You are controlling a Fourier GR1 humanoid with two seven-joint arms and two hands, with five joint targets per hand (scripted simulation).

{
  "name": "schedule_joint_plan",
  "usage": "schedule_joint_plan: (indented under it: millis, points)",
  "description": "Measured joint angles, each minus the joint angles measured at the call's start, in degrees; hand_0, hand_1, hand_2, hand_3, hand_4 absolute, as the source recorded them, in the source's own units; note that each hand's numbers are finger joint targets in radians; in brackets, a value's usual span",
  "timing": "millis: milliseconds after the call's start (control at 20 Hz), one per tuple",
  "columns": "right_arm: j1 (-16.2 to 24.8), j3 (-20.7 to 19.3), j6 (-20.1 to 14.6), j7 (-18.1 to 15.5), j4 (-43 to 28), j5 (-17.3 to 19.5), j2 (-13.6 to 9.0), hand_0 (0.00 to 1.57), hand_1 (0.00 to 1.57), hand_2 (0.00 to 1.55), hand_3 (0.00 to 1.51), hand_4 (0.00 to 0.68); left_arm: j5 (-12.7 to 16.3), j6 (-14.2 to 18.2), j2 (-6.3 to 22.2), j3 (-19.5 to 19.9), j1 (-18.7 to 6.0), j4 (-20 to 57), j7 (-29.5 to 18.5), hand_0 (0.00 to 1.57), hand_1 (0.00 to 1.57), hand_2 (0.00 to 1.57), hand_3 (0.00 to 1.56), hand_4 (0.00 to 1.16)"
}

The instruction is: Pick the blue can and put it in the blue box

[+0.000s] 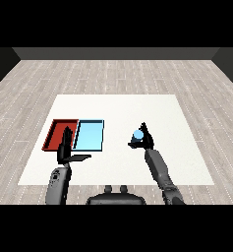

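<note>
Lying side by side near the left edge of the white table [137,106], the red tray [54,131] and the light blue tray [90,135] share one long wall, the blue one on the side nearer the table's middle. A narrow margin of bare surface separates the red tray from the table's left edge. A wide stretch of bare table lies between the blue tray and the right hand [145,139], and more open surface runs behind both trays to the far edge and out to the right edge. The blue can [138,134] is well apart from the blue tray, to its right, at about the same depth on the table. It is between the right hand's open thumb and fingers, which are not yet curled round it; only its rounded, pale blue upper part shows above the black fingers, close in shade to the blue tray's floor. Whether the can rests on the table or is raised cannot be told. The left hand [66,145] stands at the near edge of the trays, over the red one, fingers straight and pointing away, thumb spread sideways, holding nothing.
</note>
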Motion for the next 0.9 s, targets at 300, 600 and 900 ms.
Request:
schedule_joint_plan:
  millis: [300,600,900]
  points:
    - [-2.6,0.1,-1.8,-1.2,3.5,-1.1,0.3,0.00,0.00,0.50,0.00,0.000,0.4,-1.1,0.4,0.3,1.8,0.2,-1.5,0.00,0.00,0.00,0.00,0.00]
    - [-5.3,0.4,-8.8,0.1,6.6,-0.2,0.5,1.47,1.47,1.46,1.45,0.543,1.6,-2.2,0.8,1.0,1.3,0.9,-2.1,0.00,0.00,0.00,0.00,0.00]
    - [-5.9,1.0,-11.0,-0.9,8.8,0.5,0.4,1.43,1.43,1.44,1.37,0.504,-0.2,-0.6,-0.7,-1.1,3.2,-2.6,-0.8,0.00,0.00,0.00,0.00,0.00]
